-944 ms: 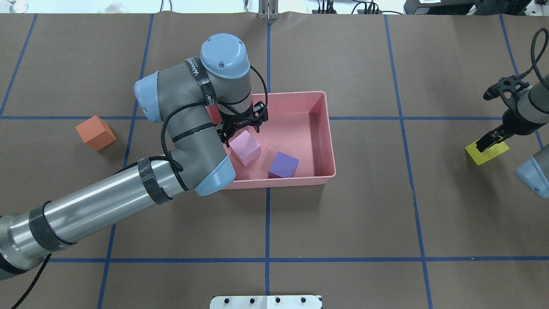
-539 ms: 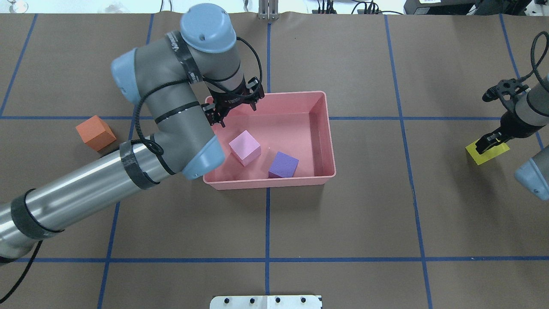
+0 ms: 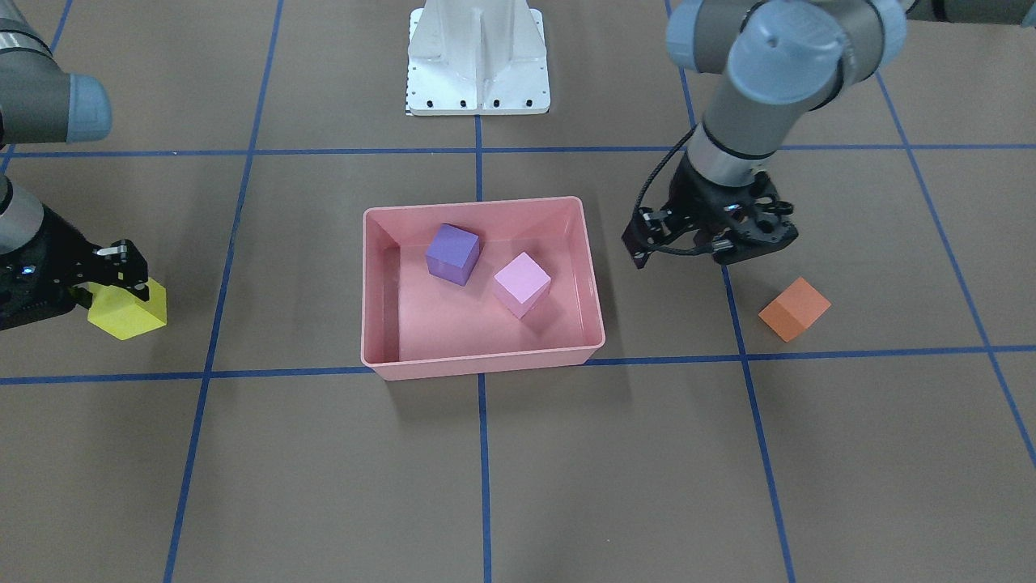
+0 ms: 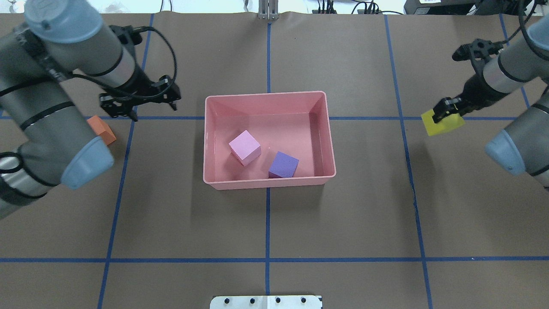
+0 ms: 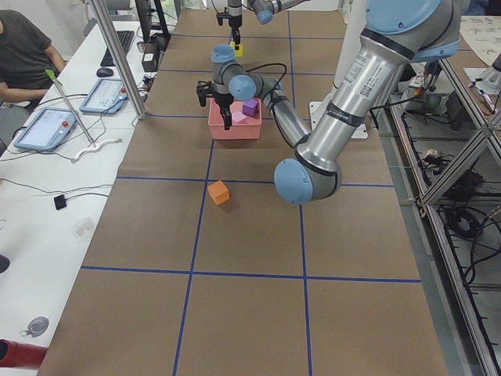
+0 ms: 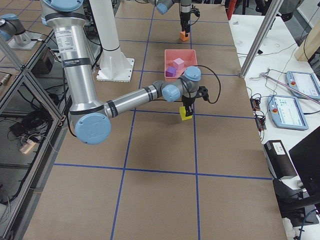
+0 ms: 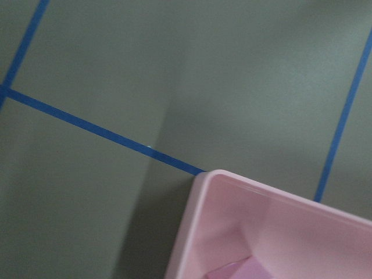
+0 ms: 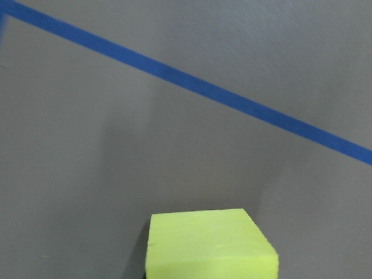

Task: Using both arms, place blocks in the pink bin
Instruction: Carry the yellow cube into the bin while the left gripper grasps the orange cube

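Now, front view: my left gripper hangs open, empty, betw. pink bin and orange block; the block lies just beside, on side away from bin. Overhead: my right gripper is clenched on yellow block, bin well apart, toward my left. Pink-lilac block & purple block sit inside bin.

Bin is salmon-pink — lilac block, purple block, orange block, yellow block.
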Robot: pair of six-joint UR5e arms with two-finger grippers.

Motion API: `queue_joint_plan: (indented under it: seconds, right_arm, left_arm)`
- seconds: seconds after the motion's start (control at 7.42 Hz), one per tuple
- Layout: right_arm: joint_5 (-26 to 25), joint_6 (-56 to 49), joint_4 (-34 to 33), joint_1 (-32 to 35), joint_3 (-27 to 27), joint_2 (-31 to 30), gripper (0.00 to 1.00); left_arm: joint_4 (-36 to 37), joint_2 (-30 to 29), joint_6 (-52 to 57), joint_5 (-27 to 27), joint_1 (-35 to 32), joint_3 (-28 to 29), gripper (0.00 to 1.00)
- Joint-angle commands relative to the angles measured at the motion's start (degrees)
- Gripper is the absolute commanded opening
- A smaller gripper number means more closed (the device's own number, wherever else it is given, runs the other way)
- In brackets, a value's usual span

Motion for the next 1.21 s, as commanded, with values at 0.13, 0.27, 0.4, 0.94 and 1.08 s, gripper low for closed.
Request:
queue_joint_plan:
  seconds: [0.13, 0.27, 0.4, 0.94, 1.08]
  right_arm:
    - [-2.57, 22.88, -9.64, -9.79, 1.90, 18.11, 0.00]
    - [-7.99, 29.04, -9.64, -15.05, 1.20, 22.15, 0.00]
    - [-12.57, 31.80, -9.55, -19.02, 0.50, 22.88, 0.00]
    - [-17.62, 34.11, -3.95, -23.45, -6.26, 24.74, 0.00]
    - [-17.62, 34.12, -3.92, -23.45, -6.27, 24.82, 0.21]
  left_arm:
    - [-5.07, 15.93, 14.27, -0.33, -4.45, -4.05, 0.98]
    - [-9.89, 19.53, 14.82, -0.33, -4.55, -3.35, 0.98]
    - [-12.37, 21.22, 15.52, -0.33, -4.64, -1.95, 0.98]
    - [-12.66, 14.50, 4.57, -0.60, -3.85, 8.75, 0.99]
    - [-12.66, 12.21, 2.80, -0.60, -3.85, 10.70, 0.99]
